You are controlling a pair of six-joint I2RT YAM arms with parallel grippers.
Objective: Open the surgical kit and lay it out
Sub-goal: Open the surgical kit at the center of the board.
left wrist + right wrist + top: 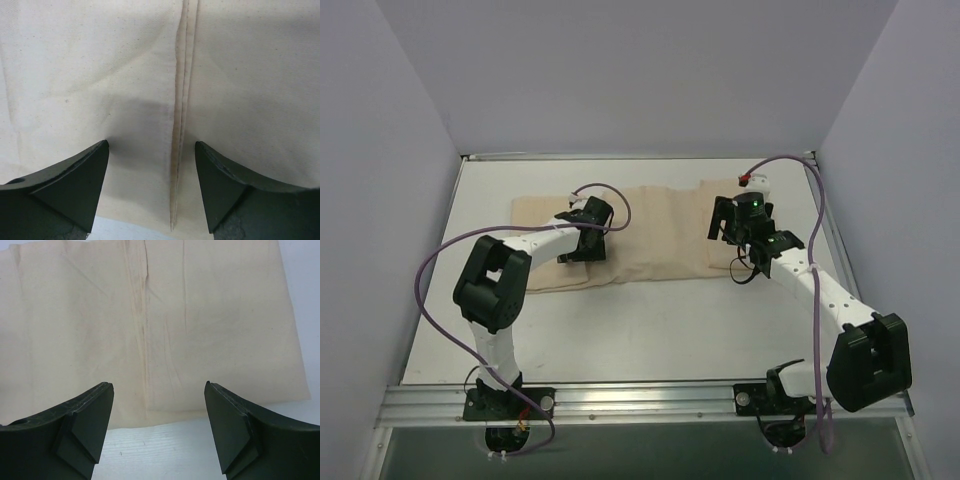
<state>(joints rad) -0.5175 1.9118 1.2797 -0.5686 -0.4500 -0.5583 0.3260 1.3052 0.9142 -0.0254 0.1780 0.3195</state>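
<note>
Cloth wrap is what I've got on screen, lying flat as a long beige strip across the far half of the table, running left to right. It's folded over on itself, so I can't see anything but fabric.

The left gripper sits over the left part of the strip. On the left wrist cam its jaws are spread wide with nothing between them, and a stitched seam runs straight up the fabric through the gap. Only a thin sliver of white table shows at the bottom edge there. I honestly can't tell whether the fingertips touch the cloth or just hover above it.

The right gripper is over the right end of the strip. On its wrist cam the jaws are wide apart and empty too. The near edge of the wrap crosses between the fingers, with cloth under their tips. A few long creases run up the fabric, and the wrap's near right corner shows off to the right.
</note>
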